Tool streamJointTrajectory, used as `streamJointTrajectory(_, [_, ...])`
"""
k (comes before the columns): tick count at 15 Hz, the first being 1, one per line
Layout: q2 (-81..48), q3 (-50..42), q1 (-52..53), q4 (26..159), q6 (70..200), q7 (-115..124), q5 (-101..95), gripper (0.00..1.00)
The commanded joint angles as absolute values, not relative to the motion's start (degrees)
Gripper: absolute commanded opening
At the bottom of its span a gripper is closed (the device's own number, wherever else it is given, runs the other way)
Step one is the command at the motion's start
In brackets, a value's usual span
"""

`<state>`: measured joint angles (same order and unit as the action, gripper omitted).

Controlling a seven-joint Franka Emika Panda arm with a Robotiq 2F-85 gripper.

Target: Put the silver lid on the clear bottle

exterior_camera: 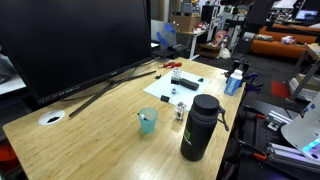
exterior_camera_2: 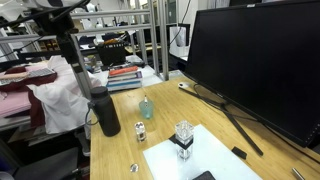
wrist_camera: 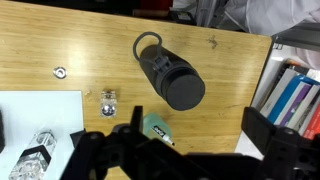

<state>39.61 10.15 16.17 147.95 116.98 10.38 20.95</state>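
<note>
The small clear bottle (wrist_camera: 108, 99) stands upright on the wooden table, also seen in both exterior views (exterior_camera: 181, 111) (exterior_camera_2: 140, 131). The silver lid (wrist_camera: 59, 72) lies flat on the wood a short way from it, near the corner of the white paper, and shows in an exterior view (exterior_camera_2: 134, 168). My gripper (wrist_camera: 185, 140) is open and empty, high above the table, roughly over the teal cup (wrist_camera: 155, 127) and the tall black flask (wrist_camera: 170, 72). It is well apart from both the lid and the bottle.
A white paper sheet (wrist_camera: 40, 115) carries a glass cube with a black band around its middle. The black flask (exterior_camera: 200, 128) and teal cup (exterior_camera: 148, 121) stand near the table edge. A large monitor (exterior_camera: 70, 40) fills the back, its stand legs spread across the table.
</note>
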Motion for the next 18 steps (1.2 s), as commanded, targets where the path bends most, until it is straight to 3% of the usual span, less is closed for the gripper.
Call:
streamJointTrajectory(1, [39.7,10.8,15.4,147.8,116.6,10.0,21.4,1.0])
streamJointTrajectory(12, [35.5,9.8,1.2,160.9,139.5,27.1,19.9,1.0])
streamJointTrajectory(18, [32.2,9.0,1.4,160.2,137.6,30.7,19.7,1.0])
